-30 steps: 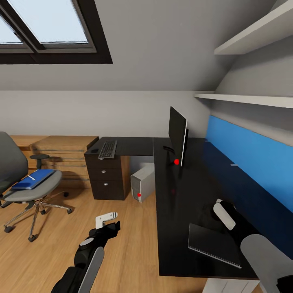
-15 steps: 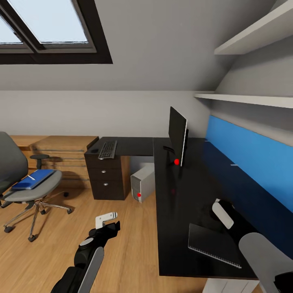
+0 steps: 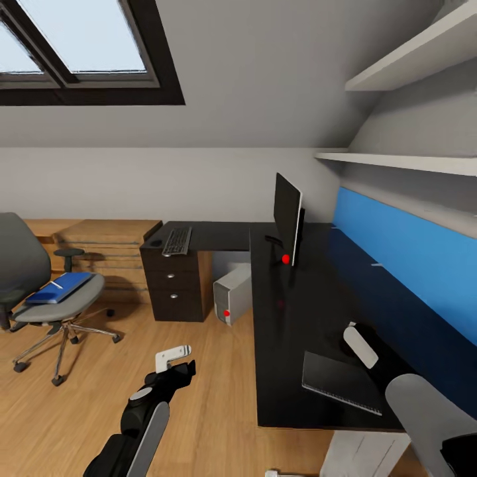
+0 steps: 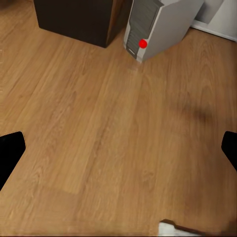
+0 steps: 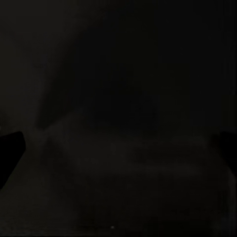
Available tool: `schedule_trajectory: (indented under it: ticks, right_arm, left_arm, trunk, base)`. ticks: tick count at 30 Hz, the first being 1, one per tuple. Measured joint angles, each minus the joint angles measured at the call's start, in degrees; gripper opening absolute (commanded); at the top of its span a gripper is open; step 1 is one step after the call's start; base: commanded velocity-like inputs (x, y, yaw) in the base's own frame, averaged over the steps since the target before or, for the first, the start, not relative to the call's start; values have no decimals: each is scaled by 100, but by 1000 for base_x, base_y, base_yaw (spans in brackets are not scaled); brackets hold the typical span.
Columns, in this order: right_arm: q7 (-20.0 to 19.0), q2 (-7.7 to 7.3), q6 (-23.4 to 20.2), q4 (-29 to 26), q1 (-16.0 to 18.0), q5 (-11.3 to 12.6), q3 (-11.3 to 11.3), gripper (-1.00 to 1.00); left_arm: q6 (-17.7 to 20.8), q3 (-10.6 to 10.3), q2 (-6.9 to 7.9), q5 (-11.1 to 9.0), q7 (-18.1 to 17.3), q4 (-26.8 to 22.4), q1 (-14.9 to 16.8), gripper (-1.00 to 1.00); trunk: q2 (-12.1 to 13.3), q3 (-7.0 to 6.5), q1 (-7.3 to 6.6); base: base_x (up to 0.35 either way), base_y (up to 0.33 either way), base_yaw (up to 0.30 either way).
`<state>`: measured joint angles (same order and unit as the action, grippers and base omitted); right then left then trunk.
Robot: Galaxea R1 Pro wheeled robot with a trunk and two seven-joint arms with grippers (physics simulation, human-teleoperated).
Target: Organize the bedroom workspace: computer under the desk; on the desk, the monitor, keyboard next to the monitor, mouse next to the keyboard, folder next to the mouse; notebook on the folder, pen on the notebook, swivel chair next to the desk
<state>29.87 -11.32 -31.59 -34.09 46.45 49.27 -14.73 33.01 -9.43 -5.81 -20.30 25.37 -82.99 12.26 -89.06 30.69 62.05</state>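
1. Head view: the desk serves as landmark. Its black L-shaped top runs along a blue wall panel, with two white shelves above and a skylight in the sloped ceiling.
2. On the desk's far wing above the drawer unit lie the keyboard and, just beside it toward the outer end, the mouse. The monitor stands upright near the desk's inner corner.
3. The computer stands on the wooden floor under the desk, just beside the drawer unit. A light wooden chest sits past the desk's far end.
4. The swivel chair stands well apart from the desk; on its seat lies the folder with the pen on top.
5. The notebook lies flat at the desk's near edge. The right gripper hovers over the desk just beyond the notebook; whether its fingers are apart cannot be told here.
6. The left gripper hangs over open floor beside the desk, well short of the computer.
7. Left wrist view: the left gripper's dark fingertips stand spread wide, nothing between them. Beyond lie floorboards, then the computer and the drawer unit's corner.
8. Right wrist view: the picture is nearly black, presumably the desk top close up; dark fingertips show faintly at both edges, spread apart and empty.
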Motion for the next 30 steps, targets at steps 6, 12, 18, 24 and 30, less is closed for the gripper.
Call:
schedule_trajectory:
  ticks: [6,12,18,24,30]
  right_arm:
    - [-1,6,6,16,9,-2,0,100]
    - [-5,7,6,22,12,-12,-1,100]
    - [-11,54,22,21,12,-54,-3,100]
    - [-10,58,30,24,12,-57,-7,100]
    - [-5,59,38,25,12,-50,-5,100]
  left_arm:
    - [0,0,0,-1,0,1,0,100]
    - [0,0,0,-1,-6,1,0,100]
    - [0,0,0,-1,-8,1,0,100]
    - [0,0,0,-2,-9,1,0,100]
    - [0,0,0,-2,-9,7,0,100]
  trunk:
    - [0,0,0]
    - [0,0,0]
    - [0,0,-3]
    - [0,0,-3]
    - [-1,0,-3]
  base:
    - [-322,0,0]
    - [-323,0,0]
    - [-124,0,0]
    - [-8,0,0]
    - [-1,0,0]
